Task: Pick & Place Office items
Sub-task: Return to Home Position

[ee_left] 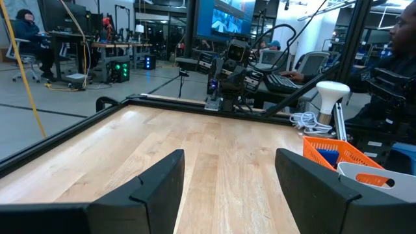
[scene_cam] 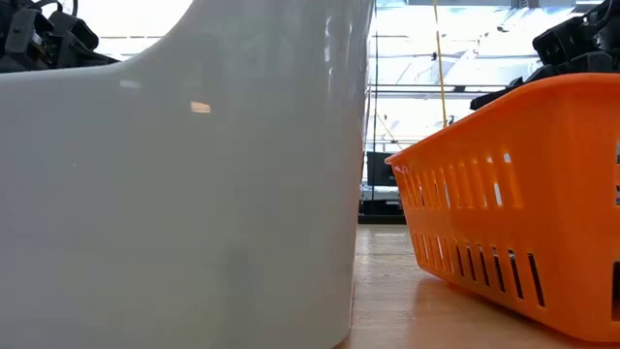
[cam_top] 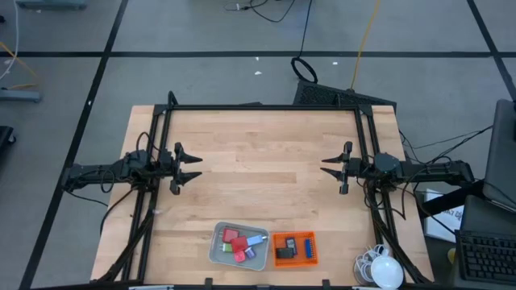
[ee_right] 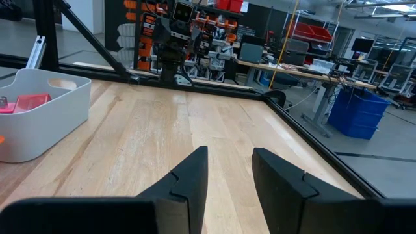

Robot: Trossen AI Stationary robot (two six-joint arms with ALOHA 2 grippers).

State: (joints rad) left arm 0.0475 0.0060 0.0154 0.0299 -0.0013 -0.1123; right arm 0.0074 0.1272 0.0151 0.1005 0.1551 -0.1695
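Observation:
The office items lie in two containers at the table's near edge. A grey tray (cam_top: pixel 216 248) holds red (cam_top: pixel 233 237), pink, green and white-blue (cam_top: pixel 255 240) pieces. An orange mesh basket (cam_top: pixel 295 234) beside it holds a black flat piece (cam_top: pixel 284 253) and a blue one (cam_top: pixel 307 246). My left gripper (cam_top: pixel 199 167) hovers level over the table's left side, open and empty. My right gripper (cam_top: pixel 325 166) hovers level over the right side, its fingers a narrow gap apart with nothing between them. Both are far from the items.
A black frame (cam_top: pixel 262 107) runs round the table's far and side edges. A white lamp with coiled cable (cam_top: pixel 384 270) sits at the near right corner. Bare wood (cam_top: pixel 262 177) lies between the grippers. A person (ee_left: pixel 400 45) sits beyond the table.

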